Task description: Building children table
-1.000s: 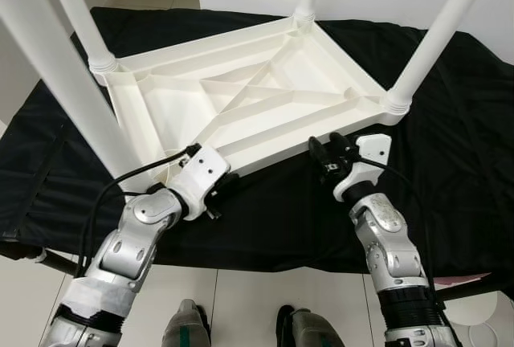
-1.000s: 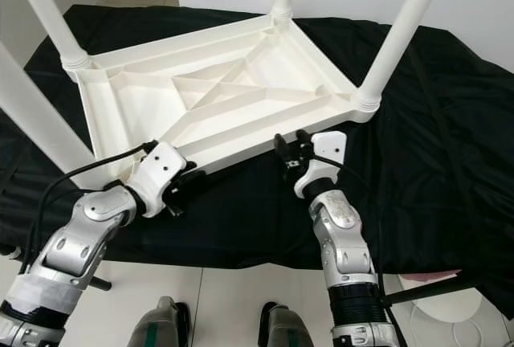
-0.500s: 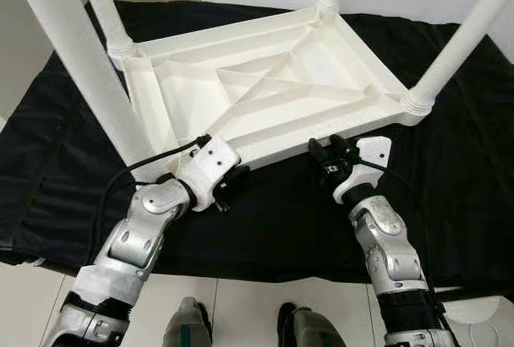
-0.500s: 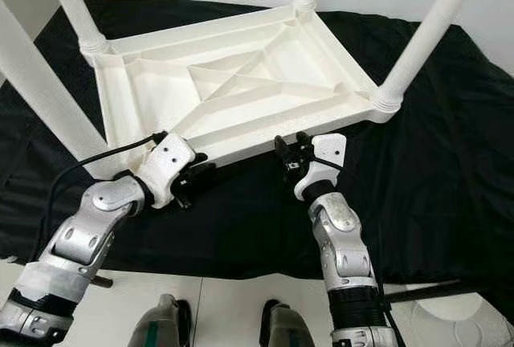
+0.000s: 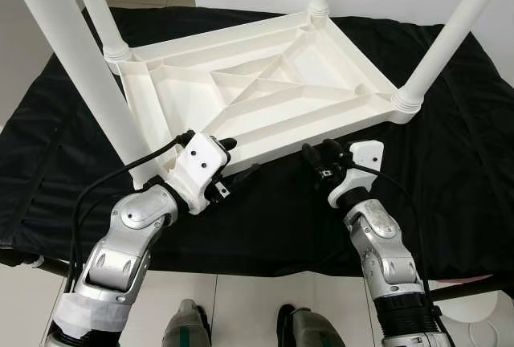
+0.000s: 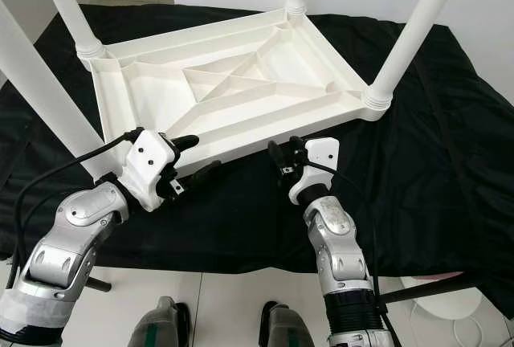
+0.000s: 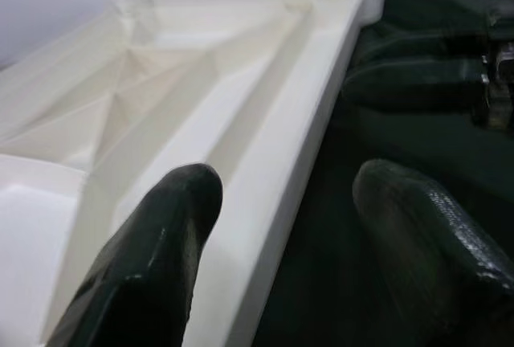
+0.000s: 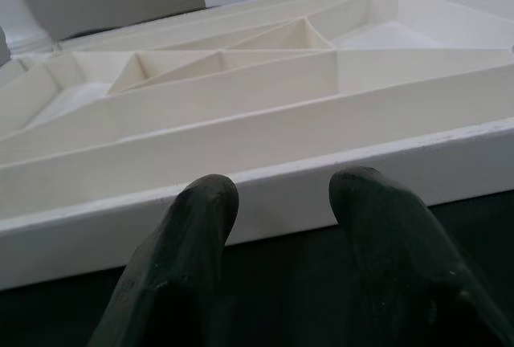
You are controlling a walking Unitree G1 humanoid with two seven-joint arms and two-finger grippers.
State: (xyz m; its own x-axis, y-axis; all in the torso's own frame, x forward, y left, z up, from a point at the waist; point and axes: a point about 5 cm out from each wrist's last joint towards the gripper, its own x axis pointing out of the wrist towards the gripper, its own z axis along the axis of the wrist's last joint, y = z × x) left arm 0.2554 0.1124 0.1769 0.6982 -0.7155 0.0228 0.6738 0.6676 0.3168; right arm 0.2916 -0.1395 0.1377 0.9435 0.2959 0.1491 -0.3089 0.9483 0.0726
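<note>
A white plastic children's table (image 5: 265,98) lies upside down on a black cloth (image 5: 450,170), its ribbed underside facing up. Its white legs (image 5: 74,58) stand upward at the corners. My left gripper (image 5: 235,160) is open at the table's near rim, toward the near-left corner. One finger (image 7: 165,251) lies over the rim's inner side and the other (image 7: 418,234) sits outside above the cloth. My right gripper (image 5: 319,157) is open just in front of the near rim (image 8: 265,194), further right, with nothing between its fingers (image 8: 197,234).
The cloth-covered surface ends close to my body, with white floor and my feet (image 5: 186,327) below. A white wall stands behind the table. A pale round object (image 6: 450,307) sits on the floor at the lower right.
The left gripper has shifted from below the near rim to straddle it, one finger now on top. The right gripper has edged slightly left. The table has moved a little.
</note>
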